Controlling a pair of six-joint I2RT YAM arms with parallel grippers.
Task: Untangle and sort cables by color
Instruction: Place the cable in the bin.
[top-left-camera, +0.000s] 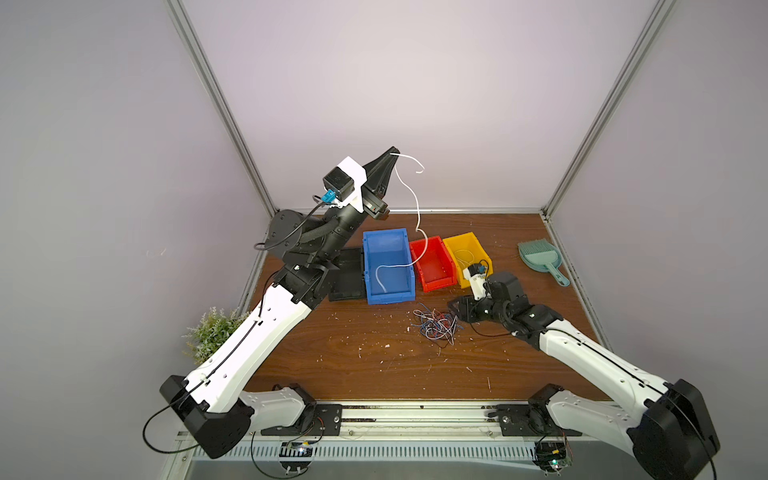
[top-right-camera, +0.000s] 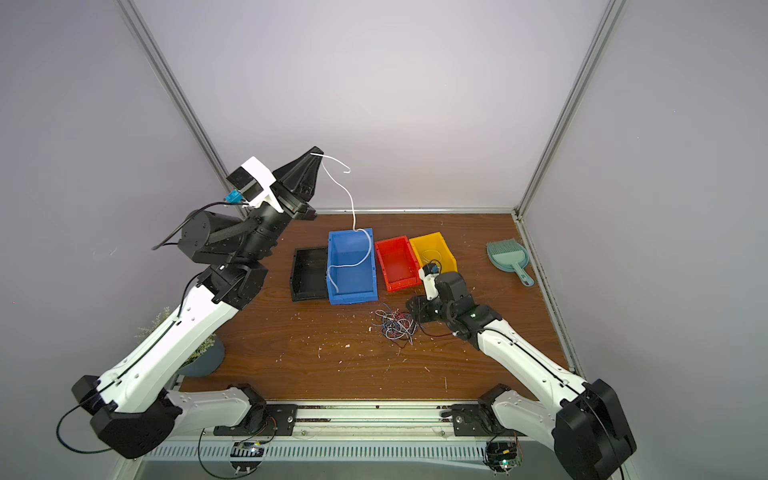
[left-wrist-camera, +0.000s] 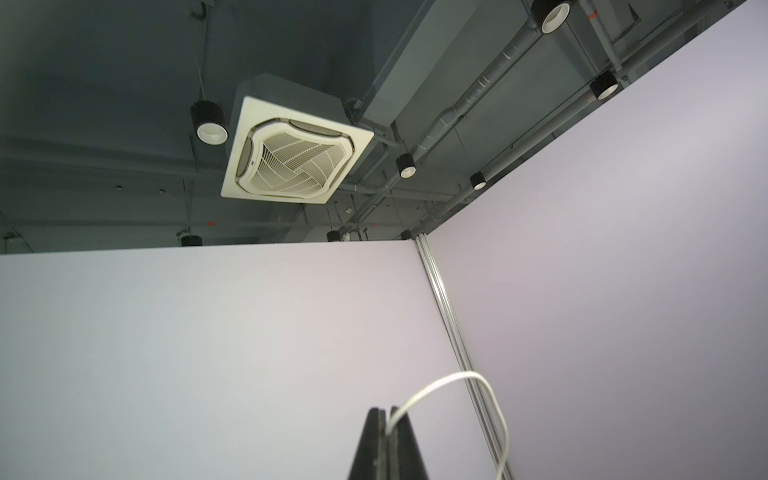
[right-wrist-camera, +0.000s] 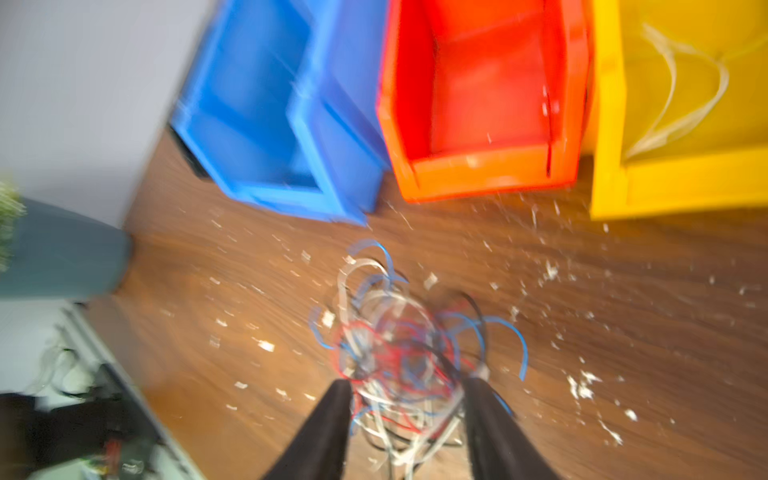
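My left gripper (top-left-camera: 395, 153) (left-wrist-camera: 388, 409) is raised high above the back of the table, shut on one end of a white cable (top-left-camera: 417, 208) (top-right-camera: 353, 203). That cable hangs down, and its lower end dangles above the blue bin (top-left-camera: 384, 235). A tangle of blue, red, white and black cables (top-left-camera: 436, 326) (top-right-camera: 397, 326) (right-wrist-camera: 395, 345) lies on the table in front of the bins. My right gripper (top-left-camera: 455, 311) (right-wrist-camera: 409, 384) is low at the tangle's right side and open. In the blurred right wrist view its fingers stand on either side of the wires.
A black tray (top-left-camera: 345, 274), the blue bin, a red bin (top-left-camera: 440, 284) and a yellow bin (top-left-camera: 461, 240) stand in a row; the yellow bin holds white cables (right-wrist-camera: 673, 83). A teal dustpan (top-left-camera: 540, 257) lies at the far right and a potted plant (top-left-camera: 212, 332) at the left. White scraps litter the wooden table (top-left-camera: 353, 361).
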